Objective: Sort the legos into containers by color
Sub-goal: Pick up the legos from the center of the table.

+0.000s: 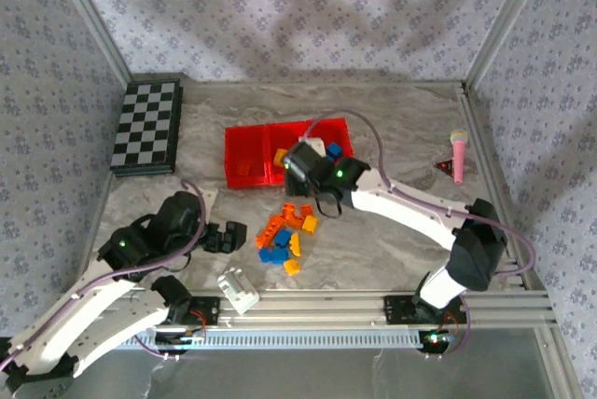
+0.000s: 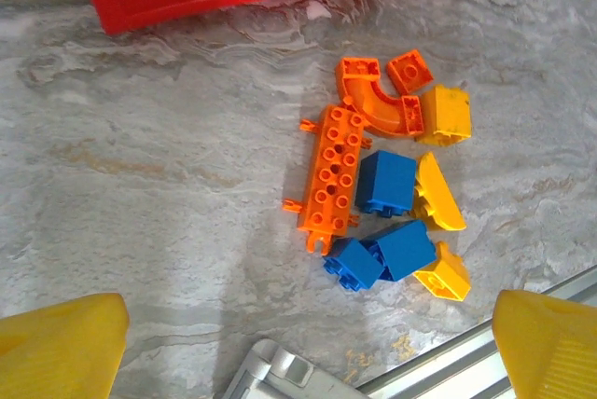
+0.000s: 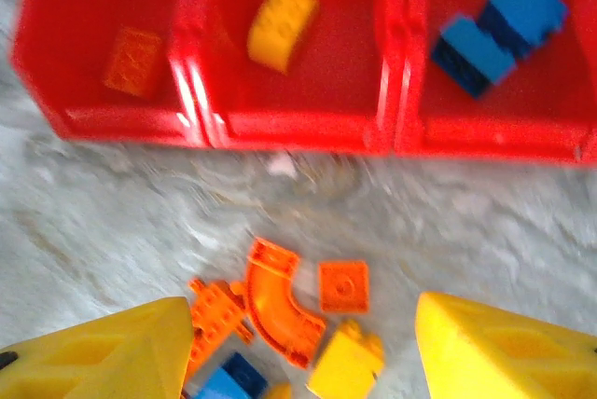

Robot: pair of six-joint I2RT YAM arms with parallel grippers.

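Hanging spread wide and empty, the left gripper (image 2: 308,350) faces the loose legos (image 2: 333,175) heaped on the table (image 2: 140,185), while beyond them the right gripper (image 3: 298,352), also parted with nothing held, hovers before the red containers (image 3: 298,129), which hold orange, yellow and blue ones separately.

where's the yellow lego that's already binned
In the right wrist view, the yellow lego lies in the middle red bin, between the bins holding an orange lego and blue legos.
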